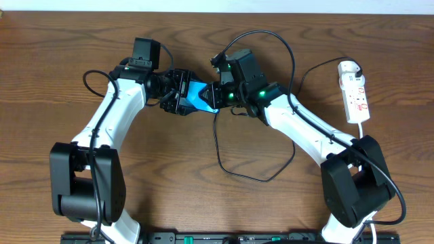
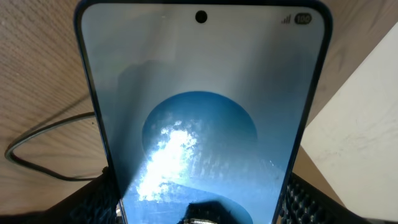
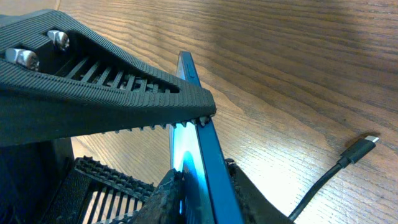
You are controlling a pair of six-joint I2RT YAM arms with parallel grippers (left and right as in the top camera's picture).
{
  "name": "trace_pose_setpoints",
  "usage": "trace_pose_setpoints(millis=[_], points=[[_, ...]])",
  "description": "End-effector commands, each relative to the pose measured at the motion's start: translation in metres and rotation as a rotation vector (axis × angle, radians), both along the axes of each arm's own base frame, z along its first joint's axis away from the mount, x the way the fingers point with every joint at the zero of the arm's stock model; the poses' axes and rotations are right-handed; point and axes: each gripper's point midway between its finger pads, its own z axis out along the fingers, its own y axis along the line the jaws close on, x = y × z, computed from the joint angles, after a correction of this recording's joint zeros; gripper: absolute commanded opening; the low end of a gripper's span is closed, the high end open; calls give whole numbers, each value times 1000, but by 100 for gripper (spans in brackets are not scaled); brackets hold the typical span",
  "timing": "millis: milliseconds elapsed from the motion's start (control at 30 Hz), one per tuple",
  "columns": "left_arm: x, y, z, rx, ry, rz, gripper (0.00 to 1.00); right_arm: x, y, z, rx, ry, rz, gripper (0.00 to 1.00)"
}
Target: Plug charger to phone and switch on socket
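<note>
Clearly clamped across the one phone [image 2: 199,112], the left gripper [image 1: 182,96] has a finger on each side edge. Opposite, the right gripper [image 1: 218,95] brackets the phone: its upper fingertip [image 3: 200,112] touches the edge, but the lower contact is hidden, so I cannot tell if it grips. Both arms bend inward and meet mid-table. One charger [image 1: 220,152] loops nearby, its tip [image 3: 368,139] loose on the table [image 1: 68,41]. One power strip [image 1: 357,95] lies far right.
</note>
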Motion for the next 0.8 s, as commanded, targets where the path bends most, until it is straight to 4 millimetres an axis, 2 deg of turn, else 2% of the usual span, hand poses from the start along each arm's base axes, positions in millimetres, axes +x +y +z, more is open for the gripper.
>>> trace_pose_setpoints(millis=[0,100,233,367,500,600,667,733,767], points=[[3,-7,19,-40,-38,-17,65,-7,5,-11,-7,25,24,15],[3,-7,19,-40,-38,-17,65,-7,6,-11,-4,25,26,1],[3,-7,19,-40,-38,-17,65,-4,7,-7,17,32,1,1],[4,-6,19,-40,-38,-16,65,13,-2,0,55,33,-72,1],[5,-7,20,-38,-58,-28,66,39,-34,1,78,82,-224,1],[18,-9,30,-38,-219,-120,66,57,-64,8,145,155,-349,1],[30,-12,43,-52,-367,-196,66,69,-83,25,244,212,-419,1],[36,-13,50,-58,-445,-227,66,73,-89,36,310,242,-440,1],[44,-15,59,-61,-530,-255,66,79,-92,52,391,267,-457,1]])
